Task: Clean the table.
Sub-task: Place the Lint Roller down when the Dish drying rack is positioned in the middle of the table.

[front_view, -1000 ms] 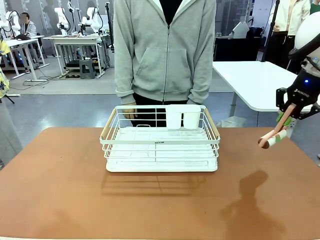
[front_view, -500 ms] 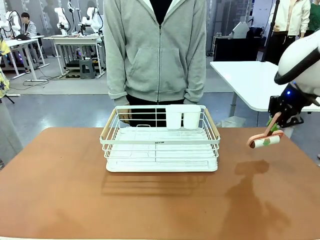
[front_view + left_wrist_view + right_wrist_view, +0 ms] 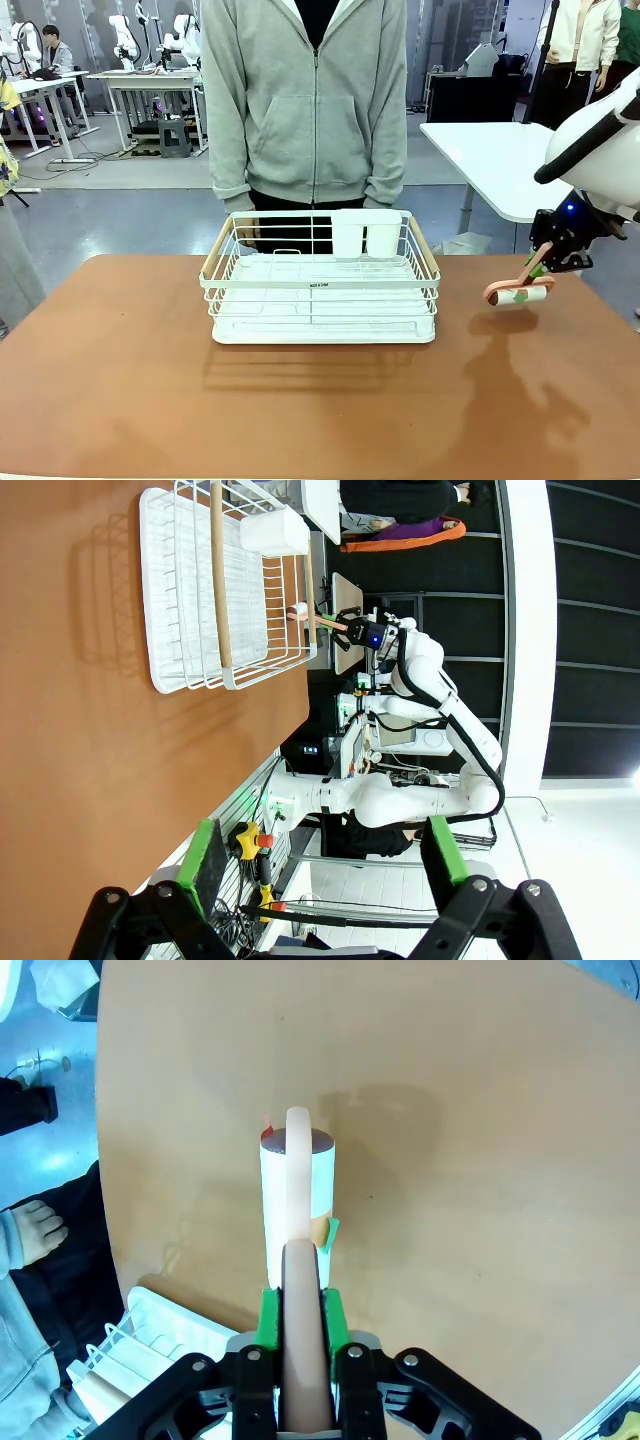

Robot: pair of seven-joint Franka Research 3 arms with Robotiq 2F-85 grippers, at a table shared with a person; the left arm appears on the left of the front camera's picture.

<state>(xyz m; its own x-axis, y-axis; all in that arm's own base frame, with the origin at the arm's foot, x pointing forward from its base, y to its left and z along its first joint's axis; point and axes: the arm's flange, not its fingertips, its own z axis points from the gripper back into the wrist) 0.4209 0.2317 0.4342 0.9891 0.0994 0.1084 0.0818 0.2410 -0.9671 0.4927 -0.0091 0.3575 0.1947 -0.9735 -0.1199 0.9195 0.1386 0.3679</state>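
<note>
One lint roller [image 3: 517, 293] (pink handle, white roll) clamped by its handle in the right gripper [image 3: 541, 262], hanging just above the table [image 3: 120, 390] near the far right edge. Left gripper [image 3: 325, 865] with green pads spread wide, nothing between them. White wire dish rack [image 3: 320, 285] at the middle of the reddish-brown top, toward the far side. Person in a grey hoodie [image 3: 305, 100] standing right behind the rack.

Cropped by the picture edges: near edge and both near corners of the table [image 3: 120, 400] in the front view. Hidden behind the dish rack [image 3: 320, 285] at the far edge: the person's hands. Too small to read: rack's label.
</note>
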